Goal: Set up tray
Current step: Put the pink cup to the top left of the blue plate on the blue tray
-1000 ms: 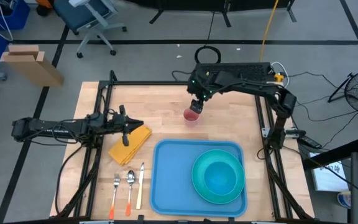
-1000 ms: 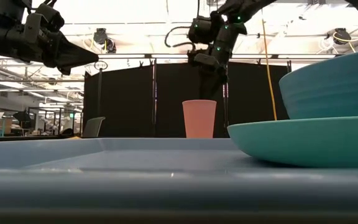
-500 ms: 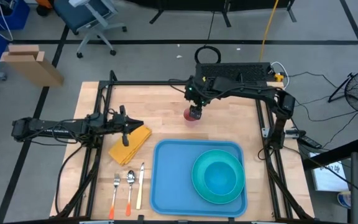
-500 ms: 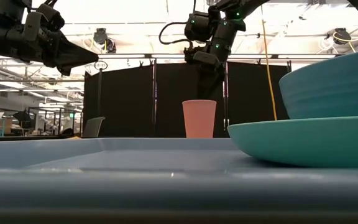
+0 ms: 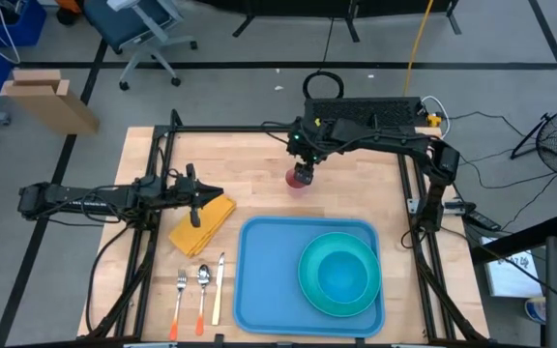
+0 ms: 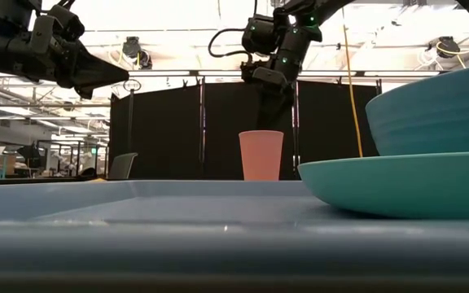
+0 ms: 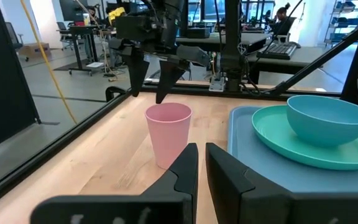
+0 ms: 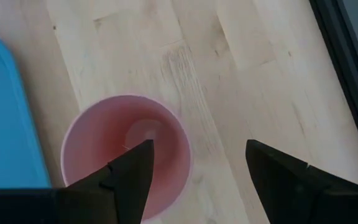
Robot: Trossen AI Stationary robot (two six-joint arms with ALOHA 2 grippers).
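Note:
The blue tray (image 5: 259, 280) lies near the table's near edge and carries a turquoise plate (image 5: 305, 280) with a blue bowl (image 5: 341, 271) in it. A pink cup (image 5: 294, 180) stands upright on the wood beyond the tray's far rim. My right gripper (image 8: 197, 165) is open and hangs just above the cup (image 8: 117, 143), pointing down, one finger over its mouth and the other over the table beside it. My left gripper (image 5: 220, 194) is shut, held level in the air at the table's left, above a yellow napkin (image 5: 204, 224).
A fork (image 5: 180, 300), a spoon (image 5: 202, 295) and a knife (image 5: 218, 290) lie side by side on the wood left of the tray, with the napkin just beyond them. Black frame rails run along the table's left, right and far sides. Bare wood lies around the cup.
My right gripper has moved a little toward the table's near edge, until it came over the pink cup, and its wrist has turned somewhat. It is still moving slowly. The cup has not moved.

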